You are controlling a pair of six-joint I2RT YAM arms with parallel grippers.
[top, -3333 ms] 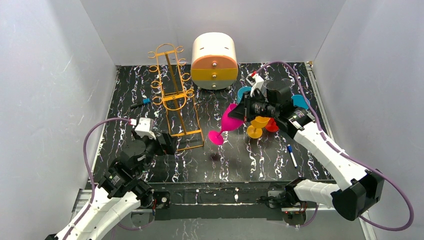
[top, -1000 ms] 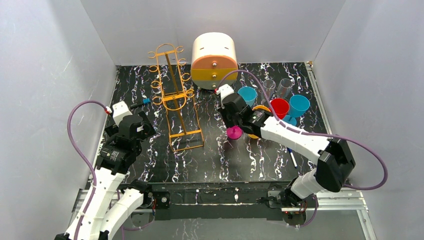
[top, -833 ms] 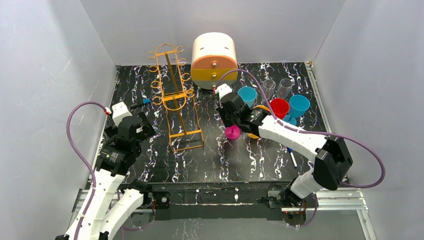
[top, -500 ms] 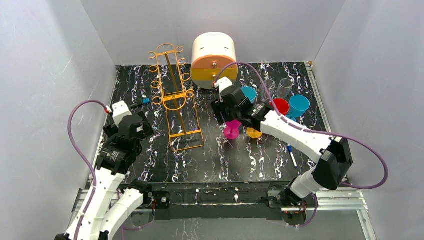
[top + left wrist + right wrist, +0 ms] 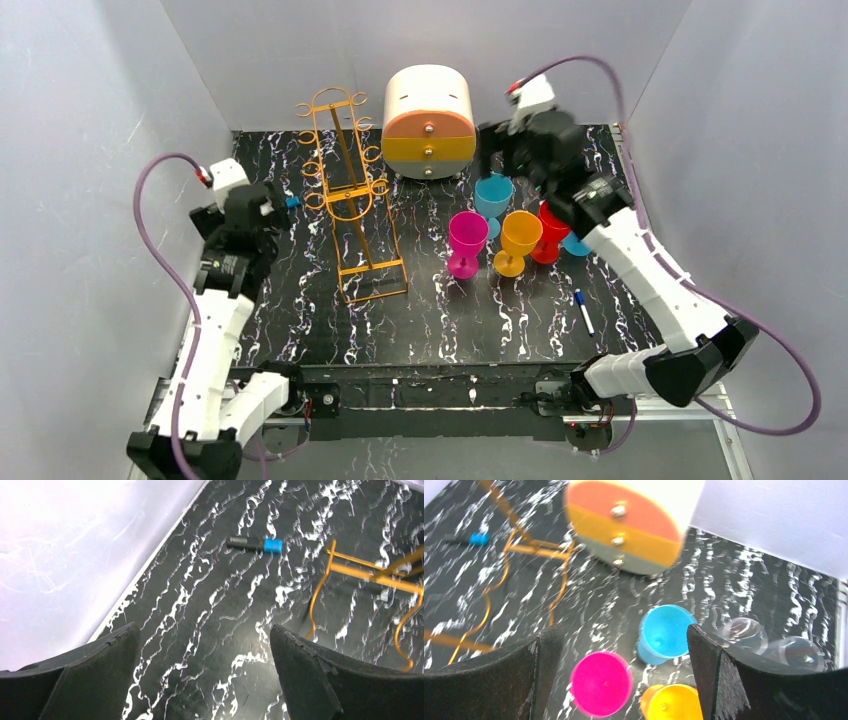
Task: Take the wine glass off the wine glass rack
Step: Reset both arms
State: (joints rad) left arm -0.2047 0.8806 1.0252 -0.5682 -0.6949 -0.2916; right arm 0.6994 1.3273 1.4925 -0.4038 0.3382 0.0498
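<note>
Top external view showed the wine glass rack [image 5: 352,205] standing upright toward the far-left corner of the counter [image 5: 330,320], its rails carrying no glass. The magenta wine glass [image 5: 467,241] stood upright on its foot near the middle of the counter, well apart from the rack and just beside an orange glass [image 5: 520,240]. A blue cup [image 5: 493,194] stood behind them, toward the far edge and the drawer box [image 5: 430,120].

Neither arm held anything. The left gripper [image 5: 205,675] hung over bare counter near the left edge, fingers spread wide with only the marbled surface between them. The right gripper [image 5: 620,647] hovered high toward the far-right corner, fingers equally spread, looking down on the magenta bowl from above and touching nothing.

By my reading the glass was already off the rack, so the task looked finished or very nearly so.

The glass looked like opaque moulded plastic — light, stiff and unlikely to shatter, but smooth enough to slip in a loose pinch. Its wide bowl over a thin stem and small foot would make it top-heavy and easy to tip with a sideways nudge. The stem just under the bowl seemed the safest hold; a pinch across the rim wall would also serve — provided the approach came straight down.
</note>
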